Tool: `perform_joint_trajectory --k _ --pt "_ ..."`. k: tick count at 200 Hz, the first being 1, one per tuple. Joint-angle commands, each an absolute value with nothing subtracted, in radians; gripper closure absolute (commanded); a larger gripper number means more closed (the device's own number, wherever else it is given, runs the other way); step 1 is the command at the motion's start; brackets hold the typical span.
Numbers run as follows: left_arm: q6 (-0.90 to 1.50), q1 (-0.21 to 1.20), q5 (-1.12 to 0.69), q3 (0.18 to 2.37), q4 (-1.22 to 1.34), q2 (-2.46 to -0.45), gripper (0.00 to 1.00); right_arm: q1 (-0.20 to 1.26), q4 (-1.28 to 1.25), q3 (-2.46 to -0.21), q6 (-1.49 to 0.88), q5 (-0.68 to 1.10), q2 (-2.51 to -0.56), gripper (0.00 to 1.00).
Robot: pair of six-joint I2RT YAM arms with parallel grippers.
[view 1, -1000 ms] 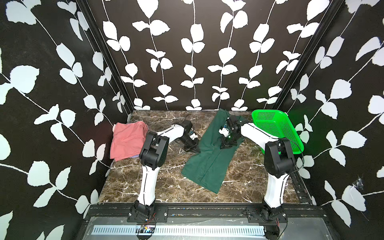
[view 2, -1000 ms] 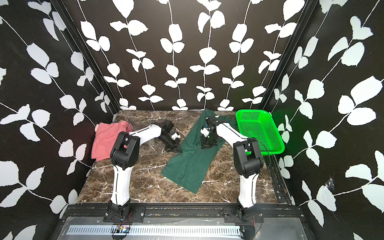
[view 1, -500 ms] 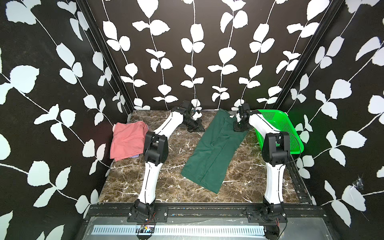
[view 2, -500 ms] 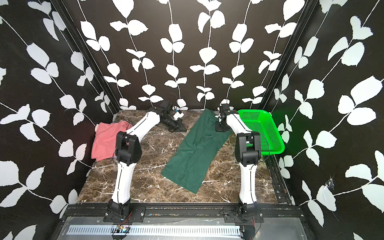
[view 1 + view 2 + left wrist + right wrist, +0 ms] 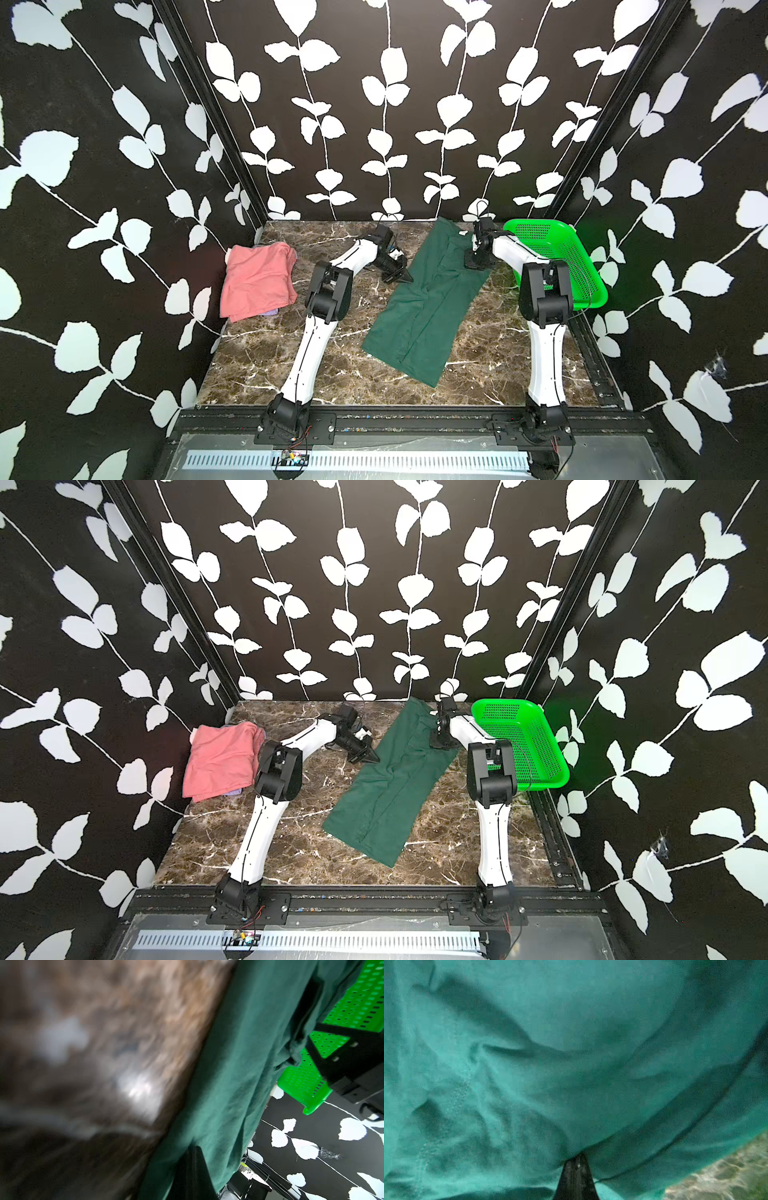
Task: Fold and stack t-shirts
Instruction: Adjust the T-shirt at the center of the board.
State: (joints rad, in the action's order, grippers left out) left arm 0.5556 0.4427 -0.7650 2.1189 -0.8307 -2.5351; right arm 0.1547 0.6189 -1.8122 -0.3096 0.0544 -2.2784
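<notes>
A dark green t-shirt lies as a long strip from the back of the marble table toward its front. My left gripper is shut at the strip's left edge, about a third of the way from the back. In the blurred left wrist view its tips have green cloth on both sides. My right gripper is shut at the right edge. In the right wrist view, creases in the cloth run into its tips. A salmon-pink t-shirt sits folded at the left, with a lavender one peeking from beneath.
A bright green perforated basket stands empty at the table's right edge, close behind the right arm. Black leaf-patterned walls close in the back and both sides. Bare marble shows at the front left.
Half a second ago both grippers were by the back wall at the shirt's far end. They have since come forward to its side edges. The green shirt's outline looks the same.
</notes>
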Motion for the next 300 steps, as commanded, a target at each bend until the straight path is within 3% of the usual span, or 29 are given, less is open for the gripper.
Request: perform_joint_trajectory --k 1,69,114,145,153,173,192,211,221,230,274,300 --pt "0.507 0.450 -0.690 2.021 -0.956 -2.420 1.00 0.167 0.585 -1.776 -0.371 0.134 -2.297 1.00" --pt "0.407 0.489 -0.660 1.867 -1.217 -2.212 1.00 0.331 0.858 -2.139 -0.406 0.505 -2.465 1.00" --pt "0.503 0.547 -0.688 1.760 -1.150 -2.069 1.00 0.507 0.999 -2.205 -0.309 0.495 -2.467 1.00" --pt "0.476 0.533 -0.460 1.786 -1.213 -1.973 1.00 0.519 1.090 -2.195 -0.248 0.352 -2.385 1.00" --pt "0.481 0.521 -0.415 1.744 -1.202 -1.929 1.00 0.519 1.100 -2.174 -0.232 0.334 -2.338 0.87" --pt "0.556 0.479 -0.374 1.518 -1.064 -1.765 1.00 0.519 1.059 -2.047 -0.217 0.338 -2.199 0.66" --pt "0.639 0.432 -0.334 1.278 -0.917 -1.584 1.00 0.515 0.957 -1.875 -0.215 0.346 -2.077 0.63" --pt "0.685 0.414 -0.237 1.126 -0.867 -1.432 0.97 0.513 0.939 -1.804 -0.203 0.374 -2.052 0.71" --pt "0.706 0.410 -0.215 1.068 -0.865 -1.381 0.96 0.514 0.947 -1.793 -0.205 0.411 -2.067 0.83" --pt "0.727 0.405 -0.207 1.033 -0.879 -1.351 0.99 0.514 0.941 -1.779 -0.217 0.451 -2.084 1.00" --pt "0.827 0.405 -0.020 0.974 -0.996 -1.251 1.00 0.558 0.840 -1.690 -0.272 0.660 -2.198 1.00" --pt "0.857 0.400 -0.046 0.950 -0.963 -1.232 0.94 0.563 0.826 -1.682 -0.277 0.657 -2.255 1.00"
